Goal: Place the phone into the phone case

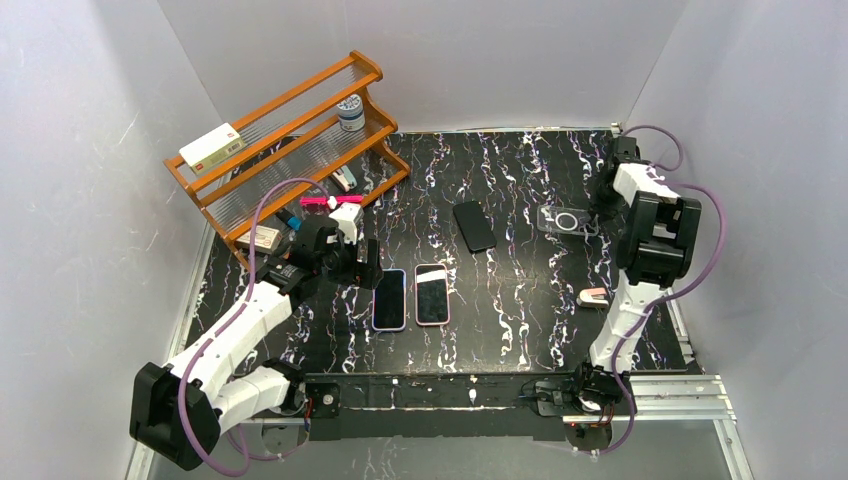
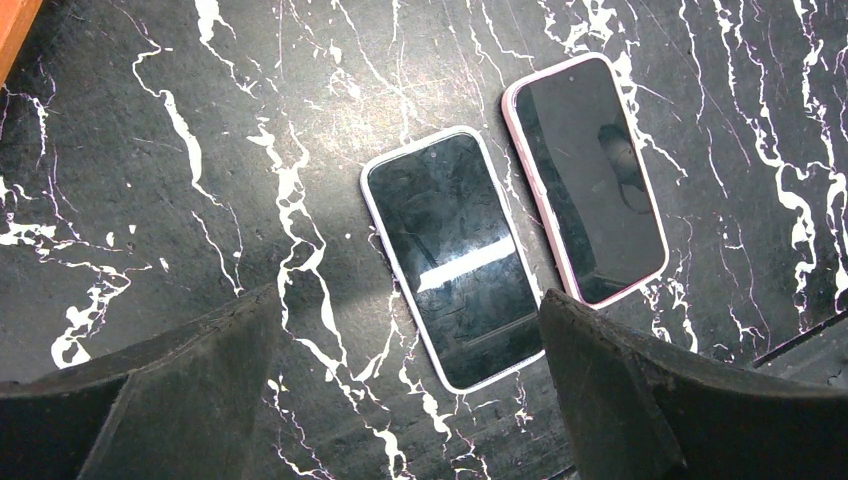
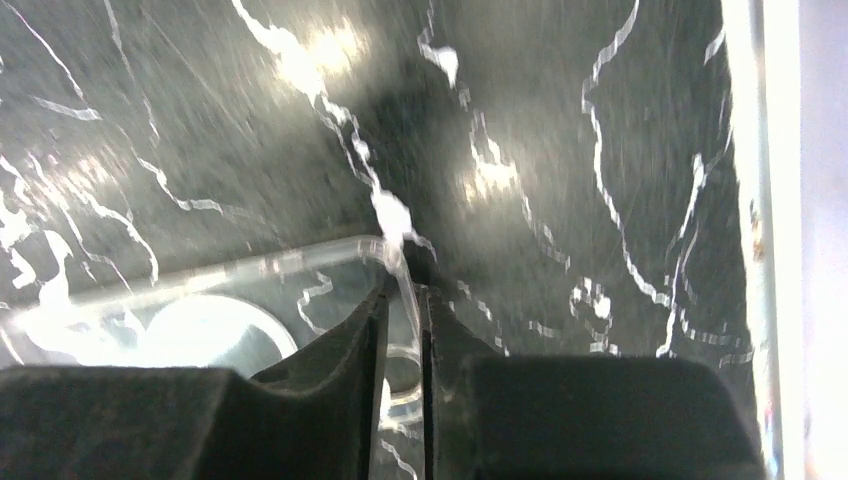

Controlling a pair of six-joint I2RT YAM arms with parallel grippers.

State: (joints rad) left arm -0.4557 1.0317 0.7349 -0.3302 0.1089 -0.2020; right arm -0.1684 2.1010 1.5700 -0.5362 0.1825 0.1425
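The clear phone case point(image 1: 566, 220) lies flat on the black marbled bench point(image 1: 520, 330), a see-through shell with a pale ring in its back. My right tool point(image 3: 405, 300) sits at the case's outer end with its fingers drawn narrow. In the right wrist view they pinch the shell's thin rim between them, and I cannot tell whether that end is lifted off the bench.

The black phone point(image 1: 474, 226) is bare, dark and glossy. It lies face up to the left of the case, near it but not touching, with its long side tilted slightly.

Further left of the case and closer to the arm bases, two more phones lie side by side, almost touching: a lilac-cased phone point(image 1: 389, 299) and a pink-cased phone point(image 1: 432, 294). Both have dark screens showing glare. My left tool point(image 2: 407, 298) hangs over the lilac-cased one, its fingers spread wide and holding nothing, so that phone's lower end shows between them.

A small pink-and-white object point(image 1: 593, 297) rests on the bench on the near side of the case, beside the right arm. Far to the case's left stands a wooden rack point(image 1: 290, 160) with a white box point(image 1: 212, 146) on its top shelf and a small jar point(image 1: 350, 112) nearby. Only bare bench lies between the black phone and the case.
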